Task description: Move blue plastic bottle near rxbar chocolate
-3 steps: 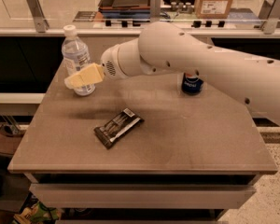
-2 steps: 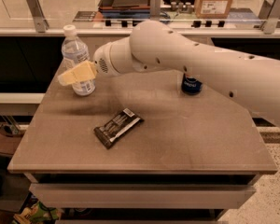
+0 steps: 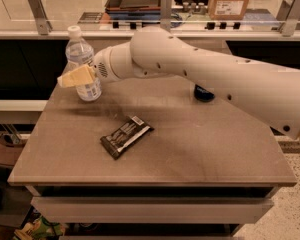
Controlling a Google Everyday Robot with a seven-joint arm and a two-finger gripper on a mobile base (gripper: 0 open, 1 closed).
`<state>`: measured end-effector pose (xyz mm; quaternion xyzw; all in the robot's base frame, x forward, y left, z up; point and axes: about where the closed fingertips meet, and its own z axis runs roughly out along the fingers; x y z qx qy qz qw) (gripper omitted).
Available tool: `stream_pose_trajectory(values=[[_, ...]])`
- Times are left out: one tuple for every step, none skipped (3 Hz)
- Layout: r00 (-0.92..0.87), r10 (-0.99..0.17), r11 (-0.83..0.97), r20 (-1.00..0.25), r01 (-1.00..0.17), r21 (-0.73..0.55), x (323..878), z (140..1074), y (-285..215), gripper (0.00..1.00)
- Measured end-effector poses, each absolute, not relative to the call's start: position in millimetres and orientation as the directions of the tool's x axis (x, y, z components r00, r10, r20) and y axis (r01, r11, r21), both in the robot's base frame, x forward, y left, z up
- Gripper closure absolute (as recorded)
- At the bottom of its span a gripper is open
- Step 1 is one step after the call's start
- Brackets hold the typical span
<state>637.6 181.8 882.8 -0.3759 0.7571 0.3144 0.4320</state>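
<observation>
The blue plastic bottle (image 3: 80,51) stands upright at the table's far left corner, clear with a white cap and a pale blue-and-white label. The rxbar chocolate (image 3: 126,136) lies flat left of the table's centre, a dark wrapper with pale lettering, well in front of and to the right of the bottle. My gripper (image 3: 76,77) reaches in from the right at the bottle's label height. Its tan tip crosses in front of the bottle's lower half and hides part of the label.
A dark blue can (image 3: 204,94) stands at the back of the brown table (image 3: 200,149), mostly hidden behind my white arm (image 3: 205,76). A counter with railing posts, a tray and a cardboard box runs behind the table.
My gripper and arm have moved left, from across the bottle's front to just past its left edge. The bottle and the bar have not moved.
</observation>
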Motion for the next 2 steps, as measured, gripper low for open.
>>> stream_pose_trajectory(values=[[-0.333,-0.286,0.507,-0.899,-0.848,0.153,641.4,880.8,188.3,0.41],[-0.317,-0.288,0.498,-0.904,-0.856,0.142,643.3,881.1,190.0,0.65]])
